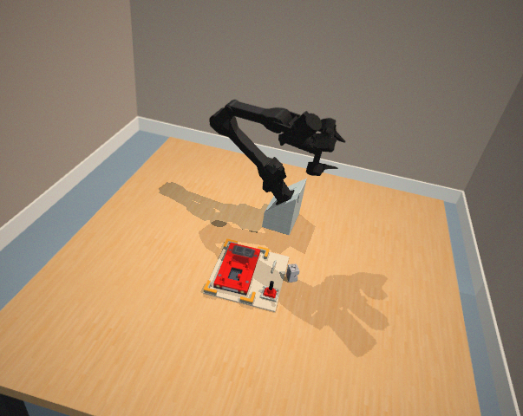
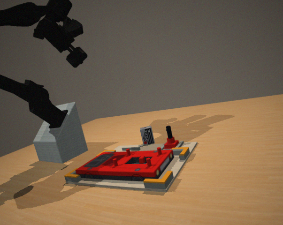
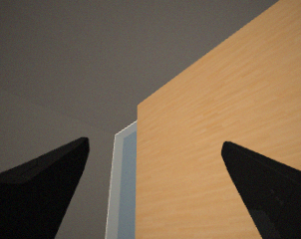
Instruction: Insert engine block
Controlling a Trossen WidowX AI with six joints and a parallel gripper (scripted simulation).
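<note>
The grey engine block (image 1: 292,272) (image 2: 147,135) stands upright at the board's long edge, a patterned face showing in the exterior view. The red car body (image 1: 224,272) (image 2: 119,172) lies flat on the cream board (image 1: 281,259) (image 2: 176,166) between orange-topped corner pieces. Its opening (image 1: 235,273) (image 2: 133,161) is empty of the block; a small red upright part, perhaps the rib, shows there (image 2: 141,159). My gripper (image 1: 339,154) (image 3: 156,145) is open and empty, high above the table and well away from block and car. The block's slot side cannot be made out.
A red piece with a black upright handle (image 1: 269,292) (image 2: 171,142) stands on the board beside the car. A thin pale bar (image 1: 273,266) lies near the block. The pale wedge-shaped arm mount (image 1: 281,217) (image 2: 72,141) stands behind the board. Walls surround the table's far sides.
</note>
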